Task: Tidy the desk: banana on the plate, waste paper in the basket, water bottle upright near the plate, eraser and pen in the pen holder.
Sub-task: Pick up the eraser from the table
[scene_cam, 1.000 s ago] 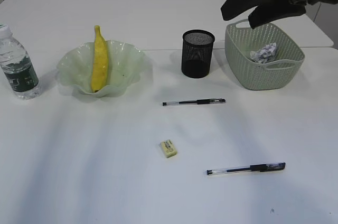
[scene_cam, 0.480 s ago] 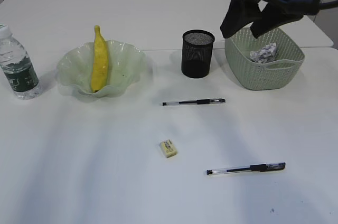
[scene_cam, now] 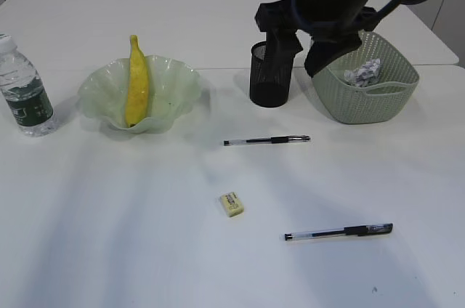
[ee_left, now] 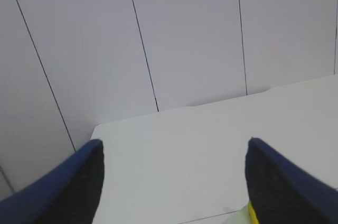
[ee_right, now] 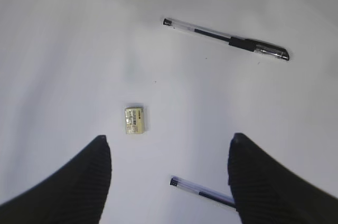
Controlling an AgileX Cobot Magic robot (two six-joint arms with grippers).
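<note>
We see the desk (scene_cam: 109, 235) with most of its things lying toward the far edge. At the left edge the water bottle (scene_cam: 24, 90) stands upright, near the plate (scene_cam: 182, 86), which carries the banana (scene_cam: 136, 88) laid lengthwise, dark tip toward the far edge. Near the middle of the far side stands the pen holder (scene_cam: 269, 83), and just to its right, toward the right edge, the basket (scene_cam: 363, 101) holds the waste paper (scene_cam: 363, 72).

Our right gripper (scene_cam: 307, 52) hangs in the air above the gap between pen holder and basket, its jaws spread wide and holding nothing; its wrist view looks down between the two dark fingers (ee_right: 74, 182) at the eraser and two pens. There the eraser (ee_right: 134, 120) lies flat in the middle of the desk, one pen (ee_right: 227, 39) beyond it and a second pen (ee_right: 200, 191) nearer the front edge.

Our left gripper (ee_left: 174, 182) is also wide apart and empty, pointed at the far edge and a panelled wall (ee_left: 185, 34).
</note>
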